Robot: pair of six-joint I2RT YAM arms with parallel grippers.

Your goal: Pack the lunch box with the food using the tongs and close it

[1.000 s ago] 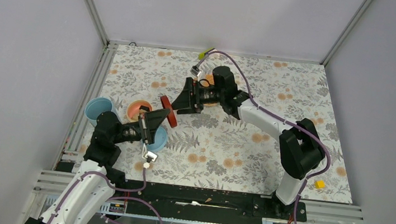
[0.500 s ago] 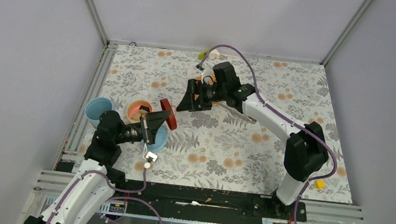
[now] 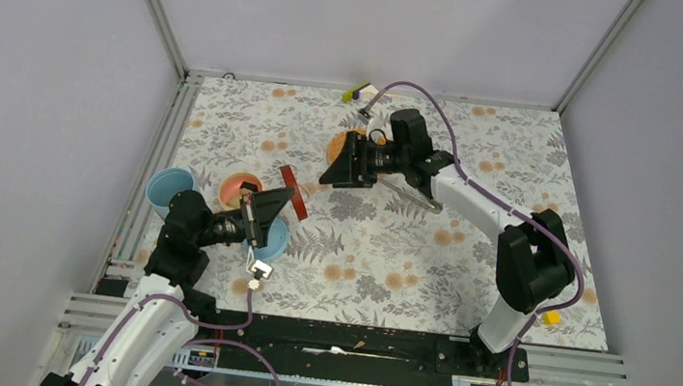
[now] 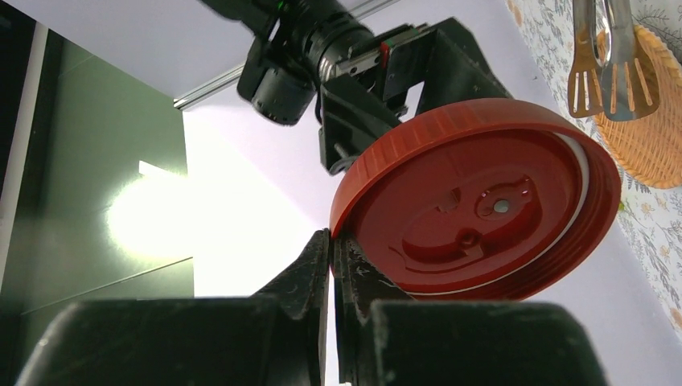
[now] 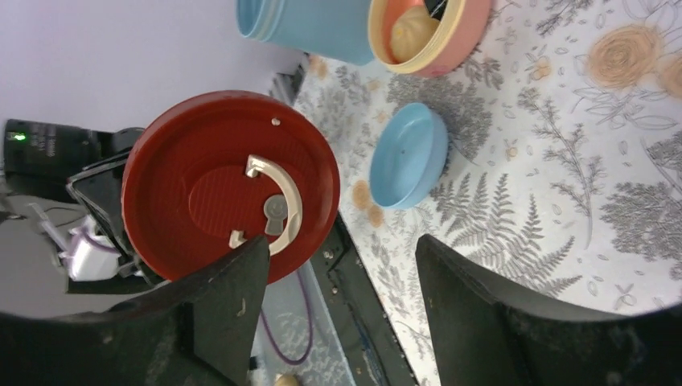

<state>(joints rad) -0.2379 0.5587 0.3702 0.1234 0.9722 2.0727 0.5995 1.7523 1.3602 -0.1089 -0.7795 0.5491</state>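
Top external view, taken from the near edge of the flowered table (image 3: 389, 257). The lunch box stands in separate parts at the table's 9 o'clock. The light blue tub (image 3: 168, 186) is upright and open, and the pink-orange inner bowl (image 3: 239, 187) sits just beside it at its 3 o'clock. A shallow light blue dish stands open on the cloth at the bowl's 4 o'clock. The left gripper (image 4: 331, 241) has its fingers pressed together on the rim of a red lid (image 3: 289, 190), held on edge above the table at the bowl's 3 o'clock. In the left wrist view the red lid shows a ribbed rim and turns its hollow underside toward the camera. In the right wrist view its outer face carries a pale curved handle, and a beige round (image 5: 406, 39) of the food lies inside the bowl. The right gripper (image 5: 339, 241) is at the table's 12 o'clock with its fingers spread wide and nothing between them. It faces the red lid from well apart and partly hides the orange woven plate (image 3: 338, 142). The tongs (image 4: 585, 80) lie with their slotted silver heads at the plate's edge.
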